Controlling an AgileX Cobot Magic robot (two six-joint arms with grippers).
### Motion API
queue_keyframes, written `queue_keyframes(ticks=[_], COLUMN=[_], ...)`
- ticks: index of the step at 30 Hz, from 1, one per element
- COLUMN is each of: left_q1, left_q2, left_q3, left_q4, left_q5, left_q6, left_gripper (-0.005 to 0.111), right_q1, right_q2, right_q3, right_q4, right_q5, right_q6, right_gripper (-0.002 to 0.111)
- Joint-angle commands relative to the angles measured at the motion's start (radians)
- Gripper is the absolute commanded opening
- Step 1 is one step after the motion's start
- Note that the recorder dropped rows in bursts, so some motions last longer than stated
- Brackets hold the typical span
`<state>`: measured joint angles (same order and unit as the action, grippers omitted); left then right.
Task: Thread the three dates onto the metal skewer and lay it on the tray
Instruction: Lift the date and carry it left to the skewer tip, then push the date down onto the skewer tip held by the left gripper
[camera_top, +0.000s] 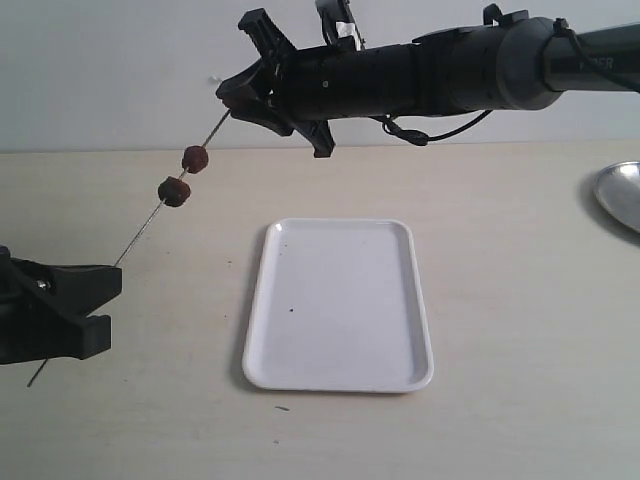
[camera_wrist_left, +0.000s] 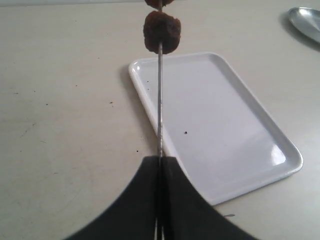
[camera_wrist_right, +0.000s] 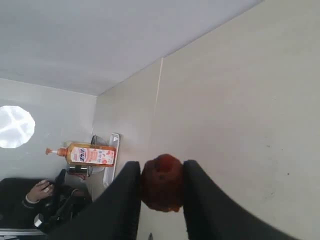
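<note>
Nearest, at the left edge, the left gripper (camera_top: 105, 300) is clamped tight on the one metal skewer (camera_top: 140, 232), with a short tail of rod poking out behind its fingers. From there the skewer slants up and away, clear of the tabletop (camera_top: 500, 330). Right of that gripper, one tray (camera_top: 340, 320) lies flat on the tabletop.

Three dates in all. Two are threaded on the skewer, the lower date (camera_top: 174, 191) and the upper date (camera_top: 195, 158), near each other but apart, left of the tray's far corner. The third date (camera_wrist_right: 161, 182) is pinched between the fingers of the right gripper (camera_top: 236, 97) at the skewer's far end. Those fingers hide the tip, so it seems to meet the date, though I cannot be sure.

One round metal dish (camera_top: 620, 195) sits at the far right edge.
</note>
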<state>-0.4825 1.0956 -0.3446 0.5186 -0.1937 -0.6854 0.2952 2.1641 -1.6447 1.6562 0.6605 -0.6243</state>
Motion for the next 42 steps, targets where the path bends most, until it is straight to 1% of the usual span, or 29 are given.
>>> queue_keyframes(ticks=[1, 15, 21, 29, 35, 42], left_q1=[-0.008, -0.006, -0.006, -0.006, -0.006, -0.006], left_q2=[-0.004, -0.004, -0.004, -0.004, -0.004, -0.004], left_q3=[0.003, 0.003, 0.003, 0.003, 0.003, 0.003], left_q4=[0.002, 0.002, 0.002, 0.000, 0.000, -0.004], left_q5=[-0.017, 0.033, 0.005, 0.005, 0.003, -0.042], left_q6=[0.001, 0.023, 0.023, 0.023, 0.023, 0.023], left_gripper=[0.000, 0.000, 0.000, 0.000, 0.000, 0.000], right_q1=[-0.005, -0.013, -0.016, -0.016, -0.041, -0.047], right_q2=[-0.011, -0.011, -0.011, -0.011, -0.011, -0.011], right_q3=[0.000, 0.000, 0.000, 0.000, 0.000, 0.000], right_q4=[0.013, 0.020, 0.020, 0.020, -0.006, -0.015], right_q5=[0.029, 0.025, 0.068, 0.091, 0.112, 0.125], right_q6=[-0.012, -0.035, -0.045, -0.064, -0.066, -0.066], right_gripper=[0.028, 0.028, 0.028, 0.028, 0.028, 0.028])
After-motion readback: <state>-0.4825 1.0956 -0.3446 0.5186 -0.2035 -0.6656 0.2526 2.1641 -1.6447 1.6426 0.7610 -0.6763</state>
